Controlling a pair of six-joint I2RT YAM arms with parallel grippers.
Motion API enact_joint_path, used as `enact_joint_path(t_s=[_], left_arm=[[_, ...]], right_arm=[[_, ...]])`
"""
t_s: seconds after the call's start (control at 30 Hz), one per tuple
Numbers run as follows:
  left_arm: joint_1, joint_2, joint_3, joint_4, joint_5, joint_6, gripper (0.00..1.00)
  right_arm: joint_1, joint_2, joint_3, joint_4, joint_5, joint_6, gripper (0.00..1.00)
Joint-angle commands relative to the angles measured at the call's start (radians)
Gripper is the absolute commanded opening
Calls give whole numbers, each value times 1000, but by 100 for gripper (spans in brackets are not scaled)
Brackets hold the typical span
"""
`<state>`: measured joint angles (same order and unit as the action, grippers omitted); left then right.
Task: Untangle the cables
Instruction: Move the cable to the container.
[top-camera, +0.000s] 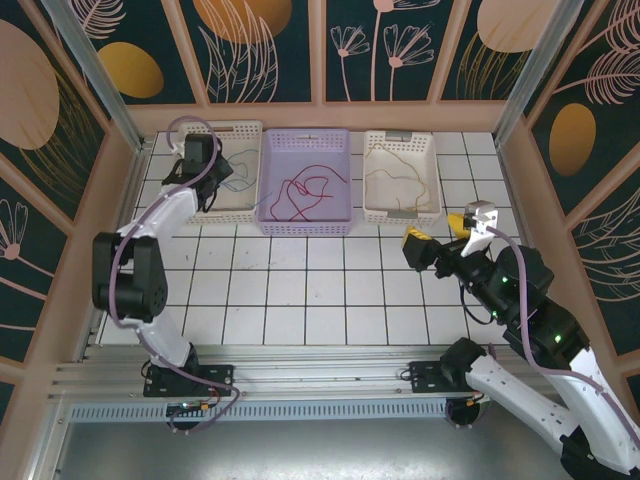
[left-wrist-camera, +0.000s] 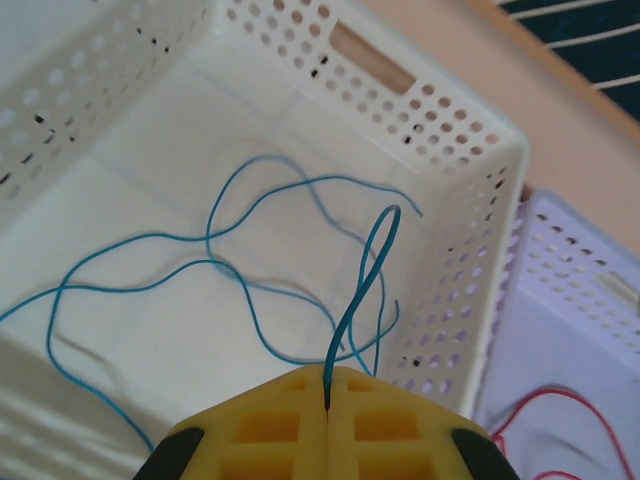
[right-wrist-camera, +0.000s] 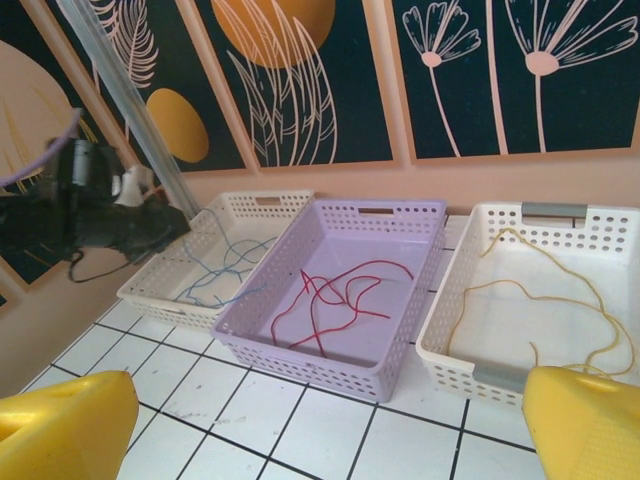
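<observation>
Left end effector (left-wrist-camera: 328, 395) clamped on blue cable (left-wrist-camera: 365, 270), above left white basket (left-wrist-camera: 470, 130). Right end effector (top-camera: 437, 230) wide open, empty, over counter (top-camera: 300, 290). Red cable (top-camera: 302, 193) in lilac basket (top-camera: 305, 228), yellow-tan cable (top-camera: 388, 172) in right white basket (top-camera: 402, 215).

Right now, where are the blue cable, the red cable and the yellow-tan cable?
blue cable (left-wrist-camera: 360, 280): left wrist view, on its raised loop.
red cable (right-wrist-camera: 322, 300): right wrist view, on its middle crossing.
yellow-tan cable (right-wrist-camera: 468, 295): right wrist view, on its left bend.

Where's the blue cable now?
Top view: the blue cable lies in the leftmost white basket, beside the lilac basket, a strand pinched by the left gripper's fingers.
</observation>
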<state>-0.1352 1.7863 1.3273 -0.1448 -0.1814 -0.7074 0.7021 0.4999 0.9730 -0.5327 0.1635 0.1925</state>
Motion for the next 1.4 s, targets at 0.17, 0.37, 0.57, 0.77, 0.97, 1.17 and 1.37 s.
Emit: enact_joint_path(t_s=[0.17,0.37,0.57,0.77,0.97,1.17,1.37], left_arm=[[20,209,197,-130,-64,75,0],[20,148,167,-131,-61,99,68],[18,7,127,-191,1,75,89],[-91,-80,76,-257,-3,98,92],[-207,-57,81,-320,-56,132,92],[-273,25,111,-358,-111,168,92],[-306,96,141,-377,-178,195,89]], right_arm=[[5,-10,-13,-28,-26,27,99],[5,-18,-20,-39,-17,33,99],[5,-13,-29,-25,-25,34,99],[5,-13,-33,-10,-31,42,99],[5,-9,-33,-7,-39,53,99],[5,-10,-31,-10,-34,53,99],[4,-10,-34,-8,-34,45,99]])
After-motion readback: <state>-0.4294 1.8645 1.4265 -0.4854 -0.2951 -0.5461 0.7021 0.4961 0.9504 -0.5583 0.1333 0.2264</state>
